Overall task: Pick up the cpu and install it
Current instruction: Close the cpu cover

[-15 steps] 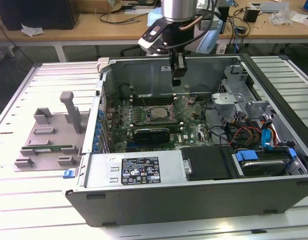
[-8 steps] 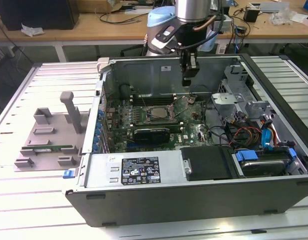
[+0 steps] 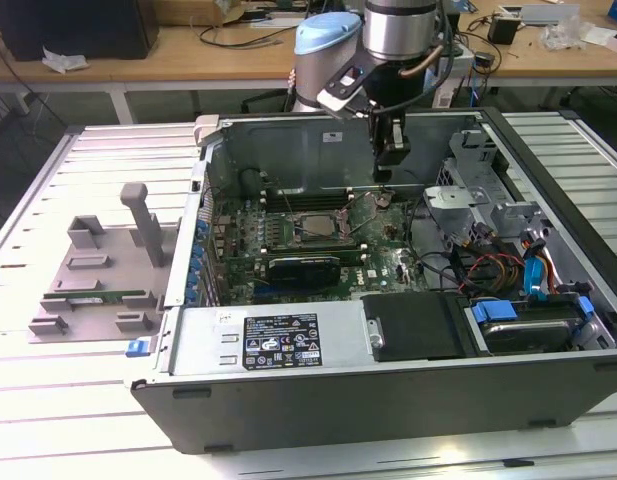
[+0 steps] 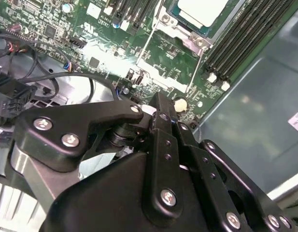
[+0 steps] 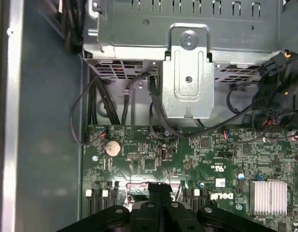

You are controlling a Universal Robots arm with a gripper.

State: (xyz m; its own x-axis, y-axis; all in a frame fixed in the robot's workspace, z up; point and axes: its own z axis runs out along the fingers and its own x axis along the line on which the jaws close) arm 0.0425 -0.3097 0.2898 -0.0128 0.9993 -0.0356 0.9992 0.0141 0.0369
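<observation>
The cpu (image 3: 314, 226), a silver-grey square, lies flat in the socket on the green motherboard (image 3: 378, 262) inside the open computer case. In the second wrist view its pale top plate (image 4: 203, 9) shows in the socket, with the metal socket frame (image 4: 169, 60) swung open beside it. My gripper (image 3: 387, 170) hangs above the board to the exterior view's right of the socket, over the open frame. The black fingers (image 5: 155, 189) are pressed together and shut, with nothing between them. The fingertips (image 4: 161, 104) stand clear above the board.
A grey drive cage (image 3: 480, 190) with loose cables (image 3: 493, 268) stands to the exterior view's right of the gripper. The case wall (image 3: 288, 150) rises behind the board. A grey fixture (image 3: 98, 270) holding a green memory stick lies outside the case. A heatsink (image 5: 269, 195) sits on the board.
</observation>
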